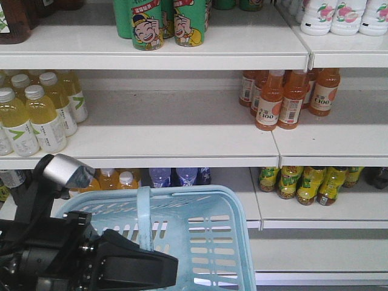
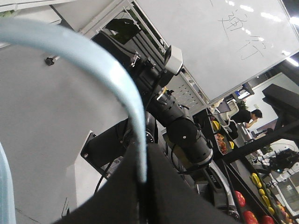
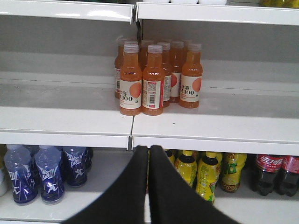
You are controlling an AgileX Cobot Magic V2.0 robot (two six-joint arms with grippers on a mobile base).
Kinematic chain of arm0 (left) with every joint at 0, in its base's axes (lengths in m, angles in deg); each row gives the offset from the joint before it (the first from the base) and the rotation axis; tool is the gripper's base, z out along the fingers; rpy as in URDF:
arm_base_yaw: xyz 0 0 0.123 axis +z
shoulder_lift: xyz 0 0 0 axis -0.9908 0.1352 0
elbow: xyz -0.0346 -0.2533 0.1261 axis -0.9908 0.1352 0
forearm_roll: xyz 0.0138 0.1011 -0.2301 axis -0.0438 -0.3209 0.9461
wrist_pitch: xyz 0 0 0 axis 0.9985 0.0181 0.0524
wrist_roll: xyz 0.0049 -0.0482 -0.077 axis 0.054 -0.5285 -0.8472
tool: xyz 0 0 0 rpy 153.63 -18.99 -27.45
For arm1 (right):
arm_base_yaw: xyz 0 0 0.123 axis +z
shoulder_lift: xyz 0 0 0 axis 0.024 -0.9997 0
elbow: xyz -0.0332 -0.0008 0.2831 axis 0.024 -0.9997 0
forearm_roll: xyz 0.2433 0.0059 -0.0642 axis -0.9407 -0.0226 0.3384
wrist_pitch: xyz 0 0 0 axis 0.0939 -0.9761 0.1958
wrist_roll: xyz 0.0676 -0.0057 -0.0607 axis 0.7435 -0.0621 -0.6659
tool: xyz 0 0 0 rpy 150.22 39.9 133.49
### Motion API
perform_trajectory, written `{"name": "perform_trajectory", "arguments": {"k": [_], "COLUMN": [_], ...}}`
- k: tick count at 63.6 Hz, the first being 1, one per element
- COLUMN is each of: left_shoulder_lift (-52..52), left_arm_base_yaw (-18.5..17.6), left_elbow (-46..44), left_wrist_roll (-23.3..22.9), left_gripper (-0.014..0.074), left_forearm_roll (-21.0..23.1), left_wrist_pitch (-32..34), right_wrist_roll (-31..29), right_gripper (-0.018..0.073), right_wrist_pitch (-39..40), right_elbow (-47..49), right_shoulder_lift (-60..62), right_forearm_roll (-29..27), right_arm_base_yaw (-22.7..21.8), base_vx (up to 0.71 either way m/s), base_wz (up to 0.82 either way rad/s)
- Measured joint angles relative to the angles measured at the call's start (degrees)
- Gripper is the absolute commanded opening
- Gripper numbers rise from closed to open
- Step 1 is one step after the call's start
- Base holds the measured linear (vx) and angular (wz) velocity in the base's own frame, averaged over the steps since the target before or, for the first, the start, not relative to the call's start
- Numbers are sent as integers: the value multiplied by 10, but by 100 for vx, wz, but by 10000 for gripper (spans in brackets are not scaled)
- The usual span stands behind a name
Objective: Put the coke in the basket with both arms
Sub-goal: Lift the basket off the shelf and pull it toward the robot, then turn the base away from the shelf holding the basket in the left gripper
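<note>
The light blue basket (image 1: 209, 242) hangs low in the middle of the front view, in front of the shelves. My left gripper (image 1: 148, 257) is shut on its strap handle (image 1: 143, 212). In the left wrist view the handle (image 2: 105, 70) curves down into the closed black jaws of the left gripper (image 2: 144, 179). My right gripper (image 3: 148, 153) is shut with nothing in it and faces the shelf edge; it does not show in the front view. The coke is on the lower shelf, at the right of the right wrist view.
Orange drink bottles (image 3: 149, 79) stand on the middle shelf. On the lower shelf are blue bottles (image 3: 37, 175), yellow-green tea bottles (image 3: 205, 175) and dark cola bottles with red labels (image 3: 271, 172). Pale yellow bottles (image 1: 42, 112) and green cans (image 1: 163, 24) stand higher up.
</note>
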Motion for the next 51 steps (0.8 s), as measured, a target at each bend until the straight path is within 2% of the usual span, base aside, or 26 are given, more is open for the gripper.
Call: {"name": "perform_trajectory", "arguments": {"k": [51], "left_shoulder_lift": [0], "left_arm_base_yaw": [0], "left_elbow": [0], "left_wrist_roll": [0], "left_gripper": [-8], "left_forearm_roll": [-1], "left_wrist_pitch": [0], "right_wrist_roll": [0], "right_gripper": [-5], "right_wrist_pitch": [0], "right_elbow": [0], "right_shoulder_lift": [0], "right_forearm_roll": [0], "right_arm_base_yaw": [0], "base_vx": [-1], "base_wz": [-2]}}
